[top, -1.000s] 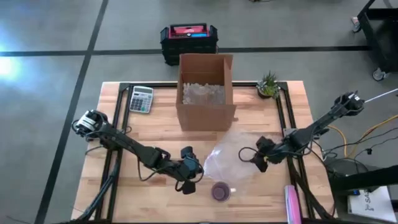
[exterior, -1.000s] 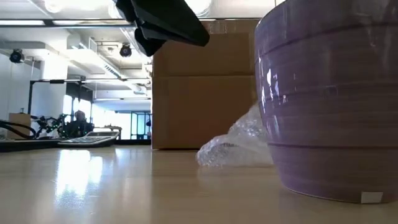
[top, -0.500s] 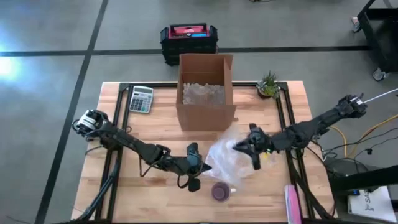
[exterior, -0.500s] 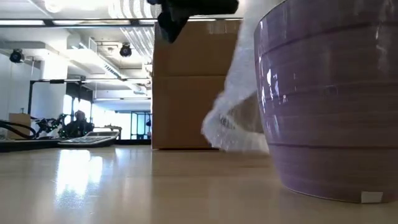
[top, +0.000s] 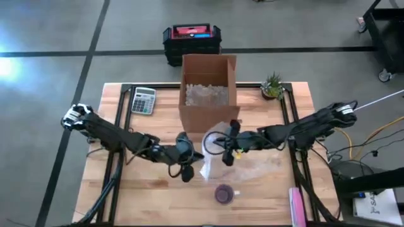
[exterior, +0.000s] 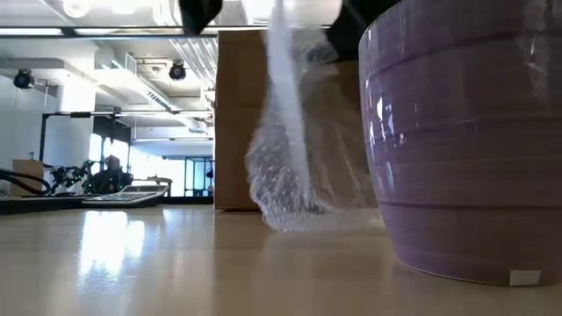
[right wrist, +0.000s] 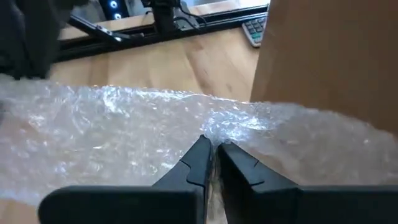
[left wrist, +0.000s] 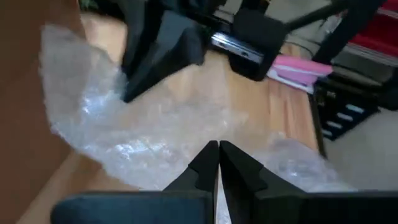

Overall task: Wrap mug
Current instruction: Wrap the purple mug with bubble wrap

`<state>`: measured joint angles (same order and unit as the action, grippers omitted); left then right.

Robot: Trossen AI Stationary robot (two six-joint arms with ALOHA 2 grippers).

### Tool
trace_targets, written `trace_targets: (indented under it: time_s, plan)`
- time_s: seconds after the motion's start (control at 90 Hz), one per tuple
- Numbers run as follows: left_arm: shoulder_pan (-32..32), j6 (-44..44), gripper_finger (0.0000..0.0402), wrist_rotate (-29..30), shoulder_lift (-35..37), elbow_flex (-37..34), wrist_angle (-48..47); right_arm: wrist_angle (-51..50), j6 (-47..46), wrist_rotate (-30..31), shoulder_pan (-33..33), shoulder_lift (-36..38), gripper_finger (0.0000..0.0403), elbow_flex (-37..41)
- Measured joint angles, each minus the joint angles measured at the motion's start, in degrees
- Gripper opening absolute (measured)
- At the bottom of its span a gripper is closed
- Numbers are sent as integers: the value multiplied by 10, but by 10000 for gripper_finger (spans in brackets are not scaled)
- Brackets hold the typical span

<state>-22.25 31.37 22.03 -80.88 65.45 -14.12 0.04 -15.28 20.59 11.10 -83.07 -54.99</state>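
Mug (top: 223, 193) sits upright near the front edge of the table (top: 126, 195), purple, huge at the right of the low view (exterior: 465, 140); nothing touches it. Bubble wrap (top: 218, 154) is held up between the mug and the cardboard box (top: 208, 94), hanging as a sheet whose lower edge trails onto the table, seen in the low view (exterior: 285, 175) just behind the mug. Left gripper (top: 186, 162) has one side: my left wrist view shows its fingers (left wrist: 205, 165) pinched together on the wrap (left wrist: 143, 130). Right gripper (top: 228, 148) has the other side, fingers (right wrist: 199, 162) likewise closed on a bunched fold (right wrist: 155, 130). The sheet's long axis runs roughly front-back, across the line between the two grippers, and the mug lies toward the front of both, slightly nearer the right one by my reading. I judge the coming move is to carry the sheet forward over or beside the mug; risk is the trailing edge nudging the mug
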Motion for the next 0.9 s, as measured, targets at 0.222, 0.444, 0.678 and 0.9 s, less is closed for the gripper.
trace_targets:
  time_s: [0.222, 0.444, 0.678, 0.9]
  plan:
    - [8, 33, 102, -3, 20, 0, -54, -9, 47, 0, -31, -71, 8, -65]
    - [12, 65, 202, -2, 52, 6, -136, -49, 78, 0, -50, -130, 8, -118]
    - [23, 136, 208, 55, 9, -7, -249, -45, 127, -16, -48, -147, 8, -159]
    - [15, 148, 166, 75, -76, -12, -243, -39, 129, -29, -49, -147, 9, -189]
